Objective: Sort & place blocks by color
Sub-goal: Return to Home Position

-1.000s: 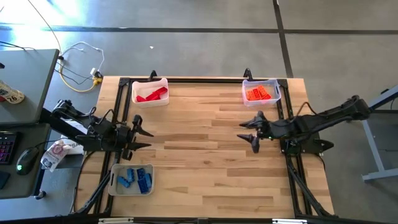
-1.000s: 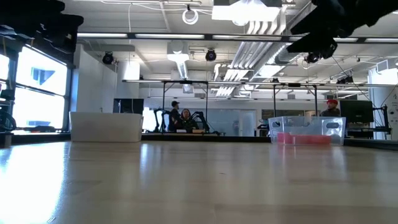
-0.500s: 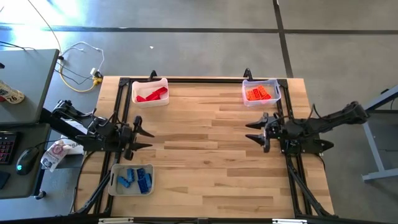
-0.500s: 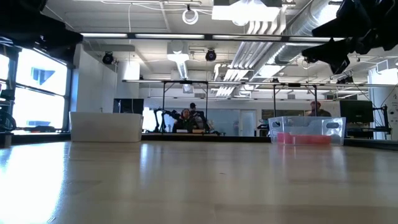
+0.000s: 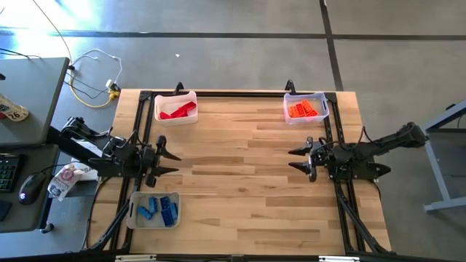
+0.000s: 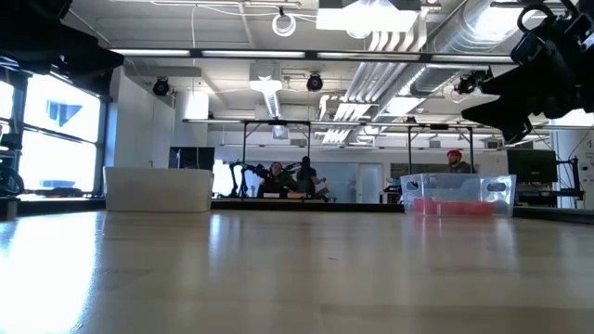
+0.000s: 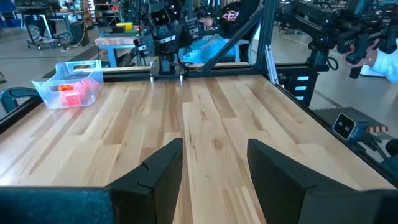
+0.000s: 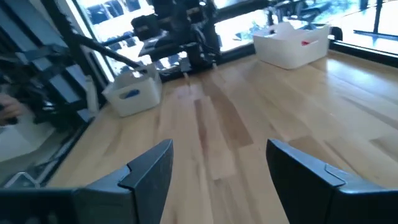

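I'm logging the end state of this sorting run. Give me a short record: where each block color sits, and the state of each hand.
red blocks: in white tray, top-left table corner in the high view
orange blocks: in clear tray, top-right corner
blue blocks: in white tray, left edge, lower in the high view
left hand: open, empty, over left side
right hand: open, empty, over right side
loose blocks on table: none visible

Left arm and right arm are black, slender, jointed. Each ends in two dark, flat, angular fingers with bevelled edges, tapering to points seen from above
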